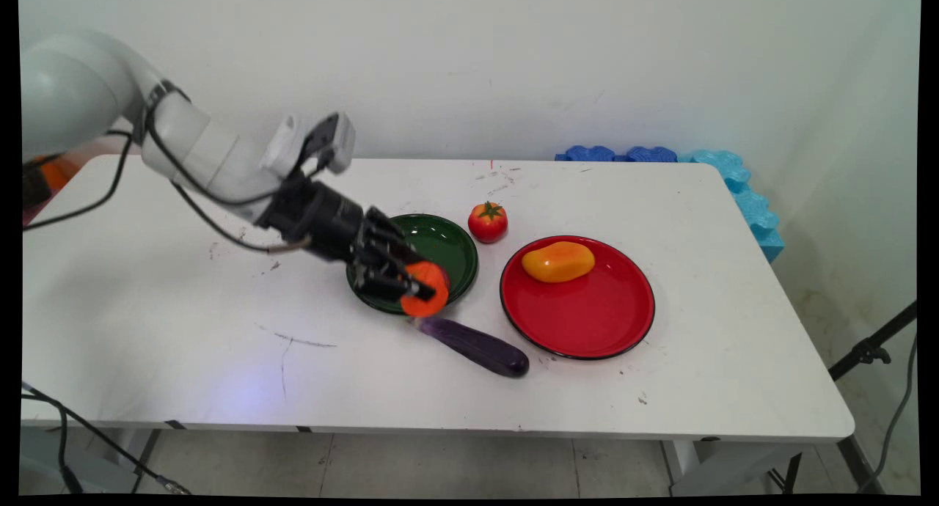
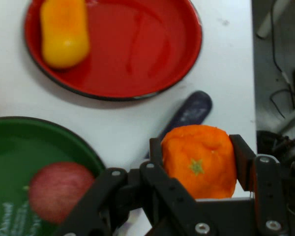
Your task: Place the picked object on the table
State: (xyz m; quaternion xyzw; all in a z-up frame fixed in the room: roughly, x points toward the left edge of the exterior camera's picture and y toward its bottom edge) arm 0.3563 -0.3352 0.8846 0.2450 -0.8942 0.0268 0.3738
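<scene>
Two round plates, one dark green (image 1: 447,246) and one glossy red (image 1: 587,319); five toy foods: orange (image 1: 425,290), red tomato (image 1: 488,221), yellow-orange mango (image 1: 558,262), purple eggplant (image 1: 477,345), reddish apple (image 2: 56,191)

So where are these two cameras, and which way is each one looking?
Main view: fixed above the table's near side, looking down across the white table toward the wall; shows the white arm and its tool.
Hand view: mounted on the hand, looking along the tool down at the table; shows its black linkage and fingers.
Shared: orange fruit in the tool, red plate, green plate, purple eggplant.
</scene>
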